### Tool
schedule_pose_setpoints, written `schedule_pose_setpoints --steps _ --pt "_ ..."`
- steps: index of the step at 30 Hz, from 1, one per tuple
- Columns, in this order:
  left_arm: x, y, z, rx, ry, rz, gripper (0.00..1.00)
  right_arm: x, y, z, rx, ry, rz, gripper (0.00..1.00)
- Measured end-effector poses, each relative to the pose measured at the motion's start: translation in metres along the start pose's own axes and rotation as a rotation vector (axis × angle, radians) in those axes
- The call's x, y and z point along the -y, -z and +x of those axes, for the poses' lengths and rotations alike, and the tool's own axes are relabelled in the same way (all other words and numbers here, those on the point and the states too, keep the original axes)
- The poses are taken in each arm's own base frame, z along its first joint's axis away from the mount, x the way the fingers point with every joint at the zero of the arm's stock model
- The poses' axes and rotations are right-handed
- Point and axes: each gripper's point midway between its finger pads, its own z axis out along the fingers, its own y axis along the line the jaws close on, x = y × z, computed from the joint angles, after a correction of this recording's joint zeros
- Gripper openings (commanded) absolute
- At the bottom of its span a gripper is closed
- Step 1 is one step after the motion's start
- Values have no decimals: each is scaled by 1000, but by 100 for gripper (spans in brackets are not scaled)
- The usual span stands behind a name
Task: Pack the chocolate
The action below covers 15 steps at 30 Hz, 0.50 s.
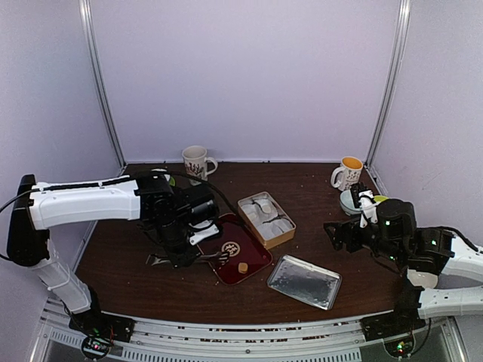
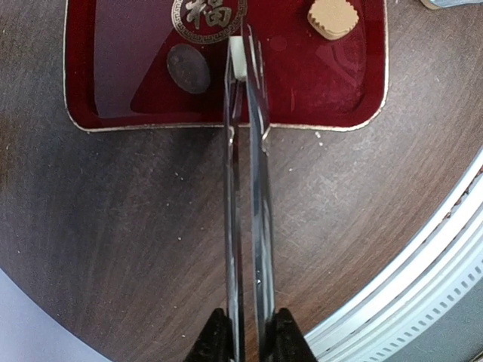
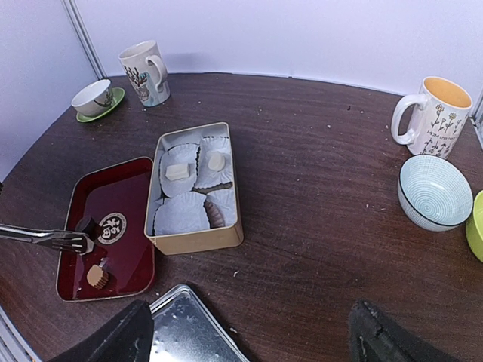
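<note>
My left gripper (image 2: 253,332) is shut on metal tongs (image 2: 245,188), also seen in the top view (image 1: 181,253). The tong tips pinch a cream-white chocolate (image 2: 238,59) over the red tray (image 2: 355,105). A light brown chocolate (image 2: 333,17) lies on the tray and also shows in the right wrist view (image 3: 96,277) and the top view (image 1: 243,267). A dark oval (image 2: 189,68) sits by the emblem. The tan tin (image 3: 198,240) holds two cream chocolates (image 3: 177,171) (image 3: 216,161) in white liners. My right gripper (image 3: 253,347) is open and empty, near the tin's lid.
The silver tin lid (image 1: 304,281) lies in front of the tin (image 1: 266,219). A white mug (image 1: 196,161) stands at the back left. A yellow-lined mug (image 1: 349,172) and a striped bowl (image 3: 434,192) stand at the right. A cup on a green saucer (image 3: 94,98) is far left.
</note>
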Motion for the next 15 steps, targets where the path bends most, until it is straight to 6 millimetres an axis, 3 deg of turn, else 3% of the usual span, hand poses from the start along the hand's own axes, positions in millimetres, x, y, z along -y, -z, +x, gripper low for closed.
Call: schedule_pose_setpoints --steps 8,15 --pt "4 24 -24 120 -24 7 15 0 0 0 0 1 0 90" --pt "9 56 -72 343 -11 22 19 0 -1 1 -5 4 2 90"
